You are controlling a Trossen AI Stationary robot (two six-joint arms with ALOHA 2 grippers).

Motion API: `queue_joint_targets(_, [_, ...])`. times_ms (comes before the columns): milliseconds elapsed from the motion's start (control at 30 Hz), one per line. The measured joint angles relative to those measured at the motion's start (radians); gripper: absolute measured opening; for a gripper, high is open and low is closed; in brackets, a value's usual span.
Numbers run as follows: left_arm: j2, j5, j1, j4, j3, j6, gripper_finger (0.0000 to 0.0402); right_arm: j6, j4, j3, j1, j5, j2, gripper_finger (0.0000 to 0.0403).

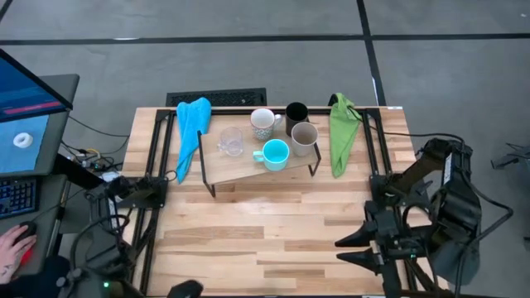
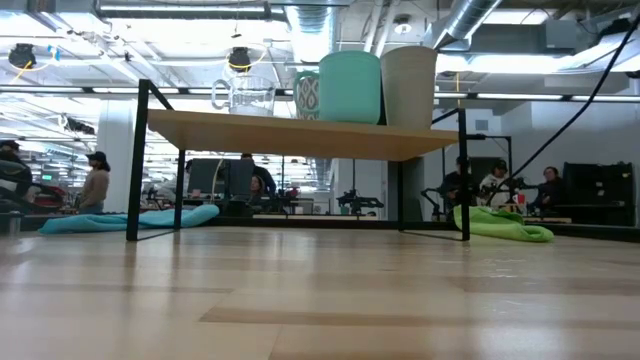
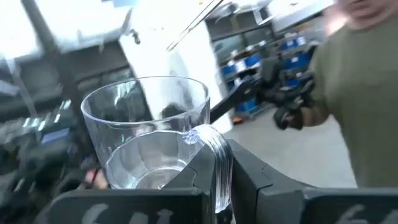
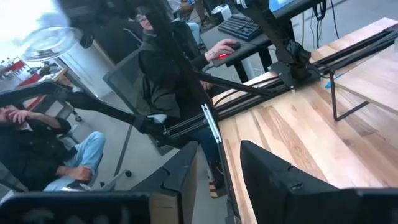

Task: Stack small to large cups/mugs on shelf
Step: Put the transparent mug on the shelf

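Observation:
The shelf (image 1: 248,170) stands at the table's far middle on its black wire frame. On its board stand a clear glass (image 1: 230,141), a white mug (image 1: 263,122), a black cup (image 1: 296,114), a beige-grey mug (image 1: 304,136) and a turquoise mug (image 1: 273,153). My left gripper (image 3: 221,158) is shut on a second clear glass (image 3: 146,134), held high off the table's left side; the right wrist view shows that glass (image 4: 48,38) up in the air. My right gripper (image 1: 341,250) is open and holds nothing, above the table's near right part, pointing left. My left gripper pinches the clear glass's handle (image 3: 214,146) between its two fingers. The fingers lie about level. The glass sits roughly upright with its mouth up, a little tilted, lifted clear of the table and the shelf.
A blue cloth (image 1: 190,132) lies left of the shelf and a green cloth (image 1: 341,132) right of it. A keyboard (image 1: 217,98) sits past the far edge. A person's hand (image 1: 12,244) rests at a desk on the left. Bare tabletop (image 1: 265,232) lies in front of the shelf.

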Motion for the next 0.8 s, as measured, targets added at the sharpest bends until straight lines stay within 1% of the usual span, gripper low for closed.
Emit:
queue_joint_targets(100, [0.000,0.075,-0.004,0.032,0.000,0.081,0.0012,0.018,0.000,0.000,0.000,0.000,0.000,0.0139])
queue_joint_targets(133, [0.000,0.085,-0.006,0.042,0.000,0.104,0.0012,0.022,0.000,0.000,0.000,-0.001,0.000,0.0138])
queue_joint_targets(167, [0.000,0.080,-0.006,0.041,0.000,0.117,0.0011,0.022,0.000,0.000,0.001,-0.003,0.000,0.0137])
queue_joint_targets(200, [0.000,0.053,-0.007,0.032,0.000,0.127,0.0010,0.022,0.000,0.000,0.002,-0.003,0.000,0.0137])
queue_joint_targets(267, [0.000,-0.037,-0.007,-0.007,0.000,0.144,0.0009,0.023,0.000,0.000,0.002,-0.010,0.000,0.0137])
queue_joint_targets(333, [0.000,-0.161,-0.007,-0.063,0.000,0.168,0.0010,0.026,0.000,0.000,0.001,-0.028,0.000,0.0137])
queue_joint_targets(467, [0.000,-0.515,-0.006,-0.230,0.000,0.223,0.0016,0.070,-0.001,0.000,0.001,-0.035,0.000,0.0134])
queue_joint_targets(533, [0.000,-0.656,0.001,-0.308,0.000,0.268,0.0015,0.091,-0.001,0.000,-0.003,-0.035,0.000,0.0133])
queue_joint_targets(600, [0.000,-0.775,0.010,-0.364,0.000,0.316,0.0012,0.107,-0.007,0.000,-0.008,-0.035,0.000,0.0133])
queue_joint_targets(667, [0.000,-0.853,0.026,-0.390,0.000,0.376,0.0009,0.130,-0.021,0.000,-0.017,-0.035,0.000,0.0133])
queue_joint_targets(700, [0.000,-0.870,0.036,-0.389,0.000,0.427,0.0008,0.142,-0.028,0.000,-0.024,-0.035,0.000,0.0133])
queue_joint_targets(800, [0.000,-0.880,0.061,-0.350,0.000,0.635,0.0011,0.165,-0.032,0.000,-0.043,-0.035,0.000,0.0132])
